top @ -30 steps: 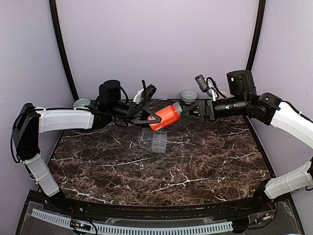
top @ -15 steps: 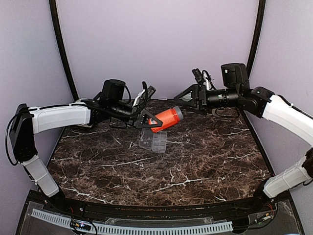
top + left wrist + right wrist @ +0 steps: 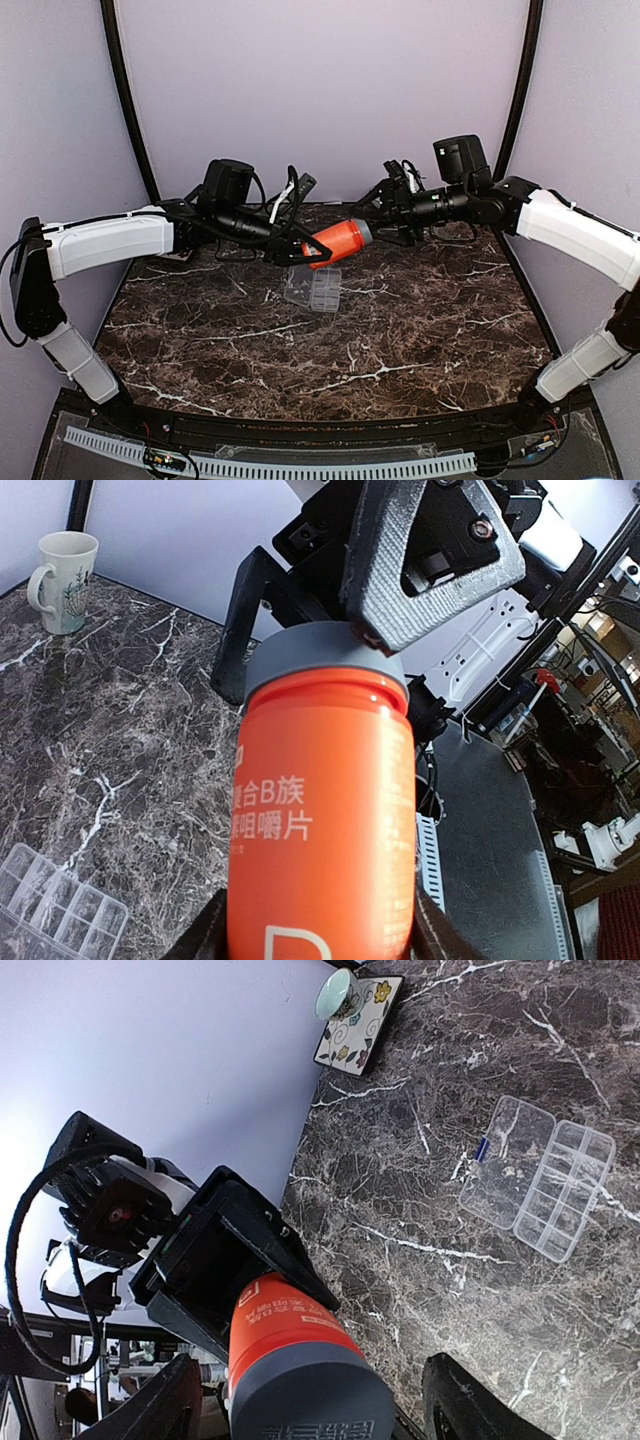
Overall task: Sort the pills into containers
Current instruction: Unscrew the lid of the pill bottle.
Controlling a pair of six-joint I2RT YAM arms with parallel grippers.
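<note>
Presently, cap-removal step: left gripper (image 3: 308, 246) clamped on orange bottle (image 3: 338, 241) above the table's (image 3: 420, 340) far-edge middle, right gripper (image 3: 376, 222) spread wide astride its grey cap (image 3: 364, 233), organiser box (image 3: 313, 287) lid-open beneath; next, probably, closing and twisting.

- Left jaws grip the orange bottle (image 3: 335, 244) by its base, holding it tilted above the dark marble bench (image 3: 420, 340).
- Right jaws sit at the bottle's grey cap (image 3: 363, 233).
- Clear box (image 3: 313, 287) lies on the bench beneath the bottle, lid open, apart from both jaws.
</note>
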